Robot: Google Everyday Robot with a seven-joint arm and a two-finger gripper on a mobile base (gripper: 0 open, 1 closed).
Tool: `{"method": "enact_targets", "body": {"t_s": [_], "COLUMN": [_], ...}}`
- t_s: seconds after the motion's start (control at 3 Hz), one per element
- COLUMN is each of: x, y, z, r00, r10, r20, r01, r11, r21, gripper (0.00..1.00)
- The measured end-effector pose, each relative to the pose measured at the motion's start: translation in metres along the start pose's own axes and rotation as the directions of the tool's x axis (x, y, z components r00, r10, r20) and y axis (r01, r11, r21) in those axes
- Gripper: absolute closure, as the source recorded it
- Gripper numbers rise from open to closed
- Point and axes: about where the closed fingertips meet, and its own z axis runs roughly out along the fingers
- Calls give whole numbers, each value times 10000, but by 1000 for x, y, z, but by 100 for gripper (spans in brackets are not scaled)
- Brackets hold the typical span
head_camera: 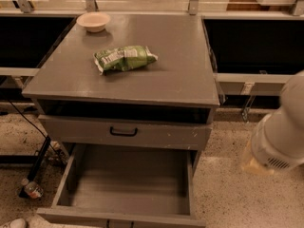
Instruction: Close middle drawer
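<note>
- One wide grey drawer [128, 184] stands pulled far out at the 6 o'clock foot of the grey table [180, 80]. Its long flat floor is in full view, and its low front panel runs along the bottom edge of the frame.
- Just above it, a taller-fronted drawer [161, 136] with a black bar handle [123, 132] and white scuffs sits nearly flush with the table's frame, under a dark slot [123, 112].
- On the table top, a green snack bag [124, 58] lies near the middle, well apart from a pale bowl [93, 21] at the 11 o'clock corner.
- The robot's claw [256, 159] hangs at 4 o'clock, off the table's right side, above the speckled floor [247, 198] and apart from the pulled-out drawer. Whether it is clenched or released cannot be told.
- A small bottle [32, 189] lies on the floor at 8 o'clock.
</note>
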Motion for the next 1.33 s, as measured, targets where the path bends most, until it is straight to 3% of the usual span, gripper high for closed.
{"method": "enact_targets", "body": {"t_s": [0.33, 0.67, 1.0, 1.33], "x": [41, 40, 45, 57], "y": [47, 46, 61, 90], "z": [100, 100, 111, 142], "r00": [9899, 9900, 9904, 9877], "r10": [-178, -177, 251, 794], "r20": [-1404, -1401, -1359, -1348], "r01": [-50, -50, -447, -1005], "r11": [9870, 9871, 9887, 9824], "r21": [-1605, -1600, -1432, -1572], "gripper": [100, 100, 100, 100]}}
